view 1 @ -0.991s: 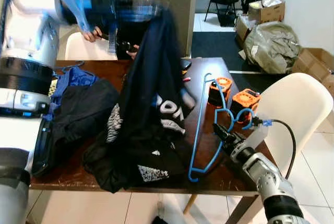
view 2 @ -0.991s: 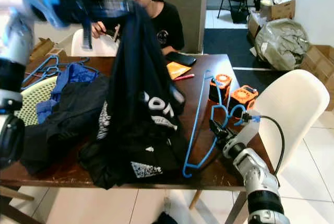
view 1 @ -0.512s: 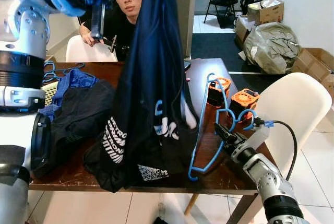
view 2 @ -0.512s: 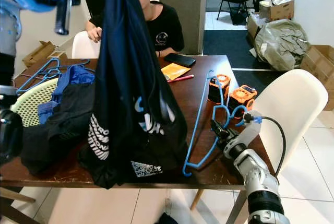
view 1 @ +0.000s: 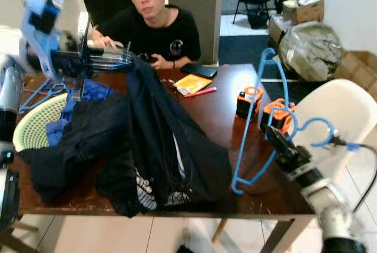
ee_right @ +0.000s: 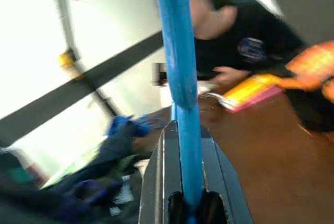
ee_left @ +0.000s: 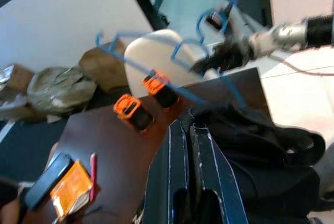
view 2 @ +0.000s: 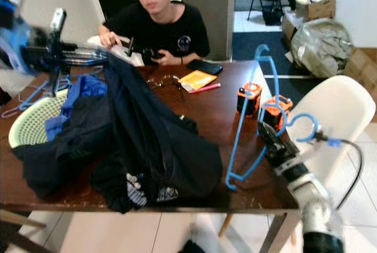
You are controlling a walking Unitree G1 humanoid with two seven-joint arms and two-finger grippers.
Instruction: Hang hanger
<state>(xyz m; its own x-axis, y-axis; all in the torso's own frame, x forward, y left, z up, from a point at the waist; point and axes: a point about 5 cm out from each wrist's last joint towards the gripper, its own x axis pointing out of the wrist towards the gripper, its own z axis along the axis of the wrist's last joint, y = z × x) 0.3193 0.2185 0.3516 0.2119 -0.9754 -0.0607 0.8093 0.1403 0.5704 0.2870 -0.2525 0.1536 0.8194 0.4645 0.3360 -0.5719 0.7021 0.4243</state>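
While the brown wooden table (view 1: 218, 102) spreads across the middle of my head views, a heap of dark clothing (view 1: 88, 141) covers its left half, soft and creased, with white print showing near the front edge. A navy garment (view 2: 147, 129) drapes down from my left gripper (view 1: 121, 59) in the upper left of the frame; my left wrist view shows those two black fingers pressed close together over the dark cloth. A person in a black T-shirt (view 1: 156, 29) sits at the far side of the table, hands on small items. A pale green perforated basket (view 2: 29, 126) sits at the left edge with blue cloth in it, and more blue hangers (view 1: 41, 91) lie beside it. A white moulded chair (view 2: 336, 111) stands at the right, just behind my right arm.

My right gripper (view 1: 281, 147), in the lower right, is clamped on the blue hanger (view 1: 265, 117), a thin plastic frame standing nearly upright above the table's right edge, hook end curling by the gripper. My right wrist view shows its blue bar pinched between the fingers. Two orange-and-black blocks (view 1: 264, 108) sit just behind the hanger. Further back lie an orange booklet (view 2: 197, 79), a red pen (view 2: 205, 88) and a dark phone (view 2: 203, 66).
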